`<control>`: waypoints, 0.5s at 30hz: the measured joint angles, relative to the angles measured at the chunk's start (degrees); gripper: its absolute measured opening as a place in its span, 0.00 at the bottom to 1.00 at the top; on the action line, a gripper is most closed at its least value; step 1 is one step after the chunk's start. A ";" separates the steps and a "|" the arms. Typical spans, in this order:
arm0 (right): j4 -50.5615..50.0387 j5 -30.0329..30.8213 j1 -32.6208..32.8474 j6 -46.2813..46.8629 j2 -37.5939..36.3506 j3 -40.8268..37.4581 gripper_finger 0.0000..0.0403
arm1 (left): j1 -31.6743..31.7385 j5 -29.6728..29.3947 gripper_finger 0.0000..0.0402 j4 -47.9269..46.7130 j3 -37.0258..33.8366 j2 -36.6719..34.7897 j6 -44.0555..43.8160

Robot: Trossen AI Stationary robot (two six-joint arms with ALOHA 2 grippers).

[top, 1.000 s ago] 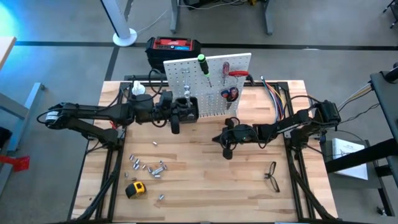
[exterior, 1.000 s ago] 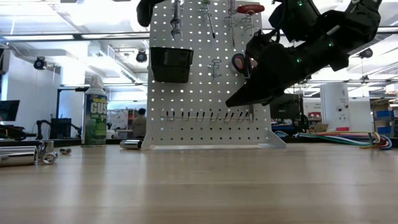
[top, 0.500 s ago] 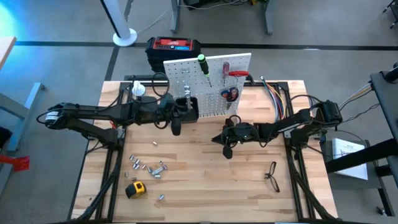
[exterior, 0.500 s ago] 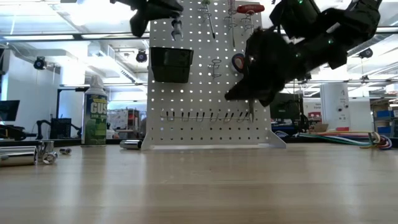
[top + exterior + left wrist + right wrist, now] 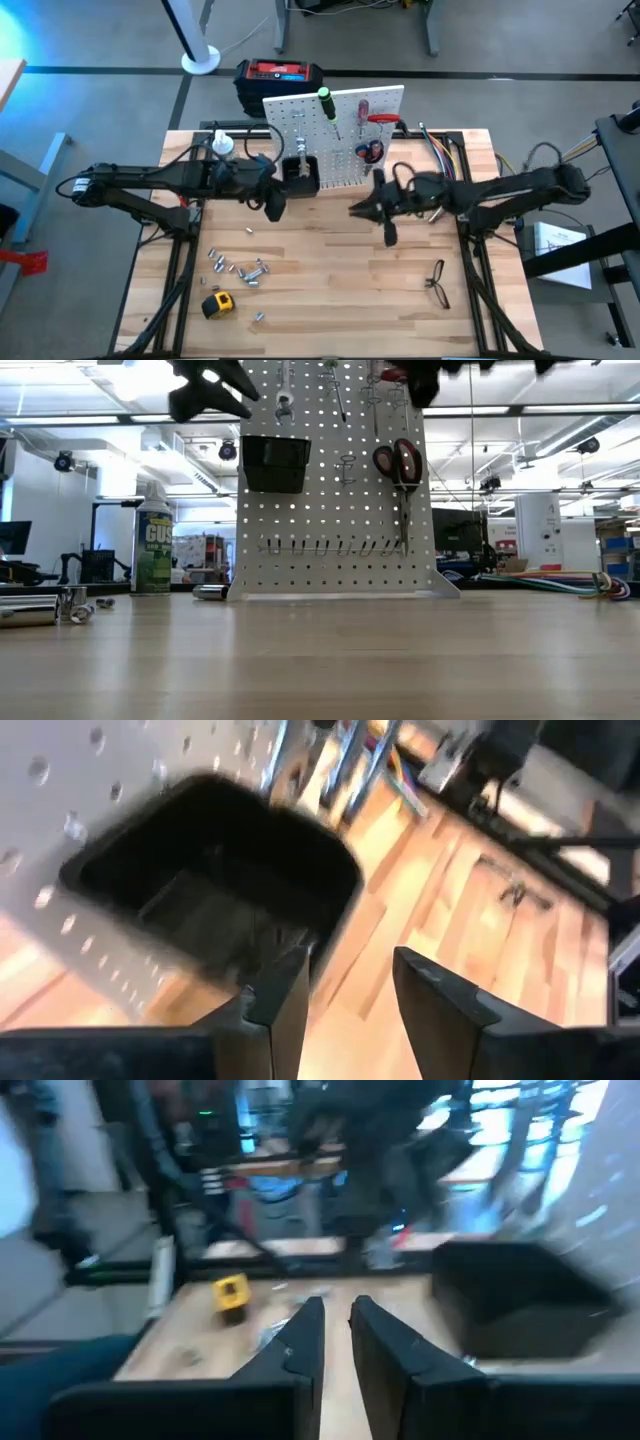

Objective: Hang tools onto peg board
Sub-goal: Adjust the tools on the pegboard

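Your left claw (image 5: pixel 275 207) hangs in front of the peg board (image 5: pixel 330 135), which stands upright at the desk's far edge, its fingers parted with nothing between them and the small black bin (image 5: pixel 215 885) just ahead in the left wrist view. Your right claw (image 5: pixel 390 232) sits near the board's right end, its fingers drawn nearly together around nothing. Already on the board are a green-handled screwdriver (image 5: pixel 327 103), a wrench (image 5: pixel 284 388) above the bin and red-handled pliers (image 5: pixel 398 465). Still loose are the yellow tape measure (image 5: pixel 217 303) near the desk's front-left corner, silver sockets (image 5: pixel 240 268) scattered close by, and a tied black cable (image 5: pixel 437 282) toward the front-right. The step in hand looks like a turn away from the board for the next tool: lift clear of the bin before you swing, and send each arm to the tools on its own side so the two do not cross. The cable is likely to need a light grip at its middle. The desk (image 5: pixel 330 320) is pale wood planking on a black frame; a green-labelled bottle (image 5: pixel 154 547) stands at its far-left, a red-and-black box (image 5: pixel 279 76) lies on the grey floor beyond, and a bright workshop shows behind.
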 joint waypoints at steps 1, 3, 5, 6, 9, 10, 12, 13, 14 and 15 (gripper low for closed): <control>-3.84 2.09 0.02 -1.01 -0.99 2.41 0.09 | -0.89 -0.67 0.34 -1.39 0.42 -0.16 -0.53; -10.05 7.86 0.00 -3.96 -2.05 7.65 0.08 | -3.22 -2.75 0.33 -2.29 1.49 -0.70 -1.10; -13.75 15.95 0.00 -6.24 -2.16 12.45 0.07 | -6.10 -5.60 0.32 -3.15 2.36 -1.25 -1.11; -14.96 19.80 -0.02 -7.03 -2.13 14.69 0.07 | -7.57 -7.67 0.32 -3.18 2.83 -1.59 -0.93; -17.65 24.43 -0.34 -11.67 -1.42 21.08 0.10 | -12.65 -15.48 0.31 -3.57 3.30 -2.21 -0.77; -19.42 24.37 -0.52 -12.58 -0.94 23.12 0.12 | -14.33 -18.14 0.31 -3.64 3.30 -2.26 -0.75; -22.00 23.89 -0.55 -14.02 -0.14 27.07 0.16 | -17.46 -22.75 0.31 -3.49 2.86 -2.46 -0.80; -23.72 23.85 -0.55 -15.47 0.31 28.79 0.18 | -18.81 -24.75 0.31 -3.62 2.47 -2.53 -1.12; -24.54 23.90 -0.55 -17.30 0.62 30.61 0.21 | -19.96 -26.54 0.31 -3.60 2.04 -2.53 -1.85; -25.10 24.01 -0.51 -19.51 0.79 32.51 0.24 | -20.99 -28.41 0.31 -3.58 1.51 -2.49 -3.22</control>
